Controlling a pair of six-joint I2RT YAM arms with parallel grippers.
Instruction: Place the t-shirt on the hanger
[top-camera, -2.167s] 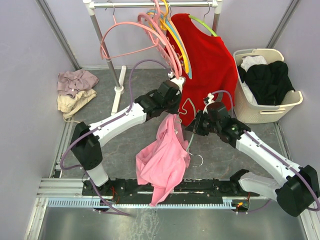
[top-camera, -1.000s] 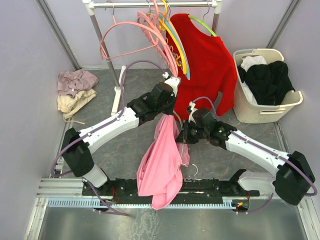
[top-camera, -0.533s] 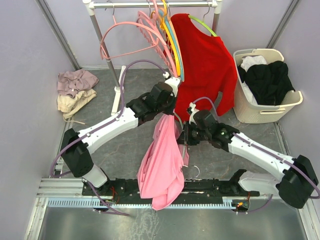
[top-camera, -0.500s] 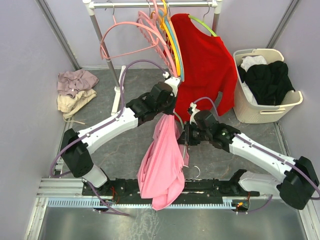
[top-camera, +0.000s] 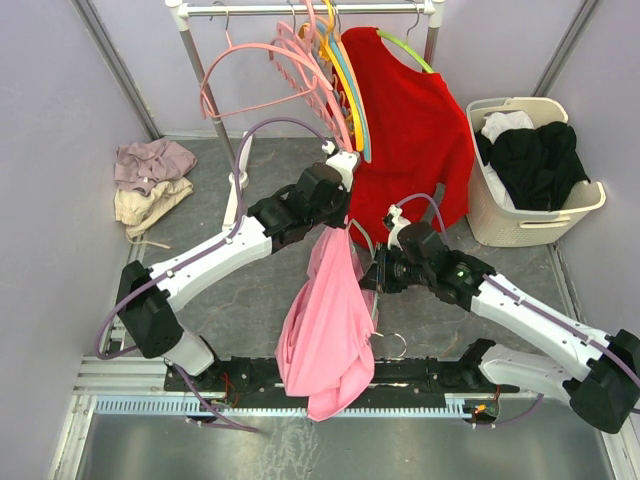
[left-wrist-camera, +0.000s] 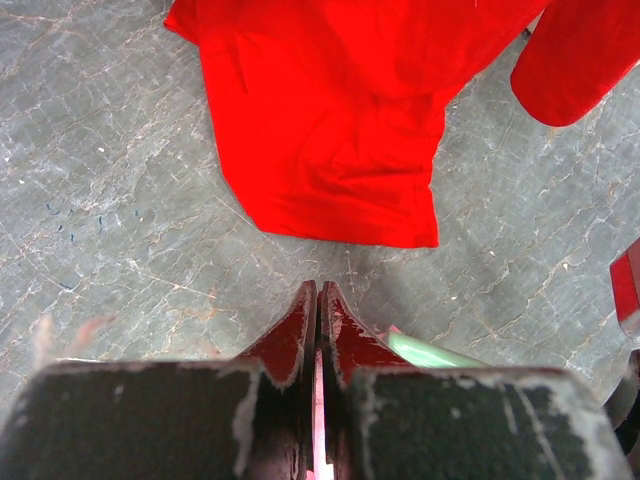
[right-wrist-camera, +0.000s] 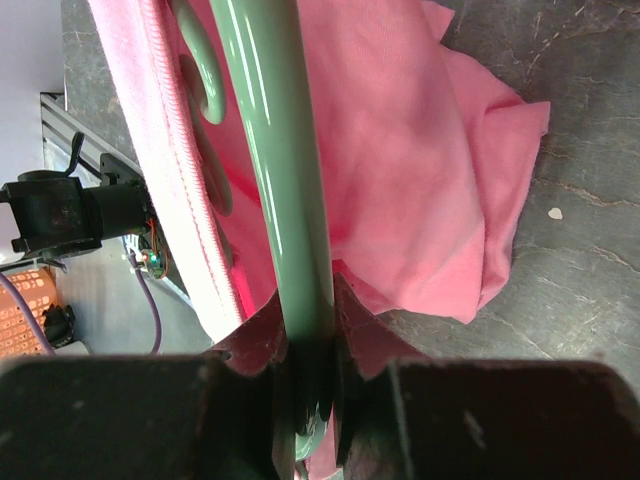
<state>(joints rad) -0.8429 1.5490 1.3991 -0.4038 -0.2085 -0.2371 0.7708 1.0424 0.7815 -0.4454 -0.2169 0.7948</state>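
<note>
The pink t-shirt (top-camera: 325, 320) hangs in a long bunch above the floor, between the two arms. My left gripper (top-camera: 335, 228) is shut on its top edge; a thin pink strip of the t-shirt (left-wrist-camera: 319, 400) shows between the closed jaws of the left gripper (left-wrist-camera: 318, 298). My right gripper (right-wrist-camera: 305, 300) is shut on the mint-green bar of the hanger (right-wrist-camera: 285, 200), which runs up into the t-shirt (right-wrist-camera: 420, 180) beside a hemmed edge. From above, the right gripper (top-camera: 377, 276) sits at the shirt's right side, and the metal hook of the hanger (top-camera: 396, 346) hangs below it.
A red long-sleeved shirt (top-camera: 410, 120) and several pink hangers (top-camera: 290, 70) hang on the clothes rack (top-camera: 300, 9) behind. A beige basket (top-camera: 500, 215) of dark clothes stands at the right. A pile of pale clothes (top-camera: 148, 180) lies at the left. The red shirt (left-wrist-camera: 330, 110) hangs ahead of the left gripper.
The right arm has shifted toward the near edge with the hanger. The left arm has lifted a little, and the t-shirt hangs straighter and longer.
</note>
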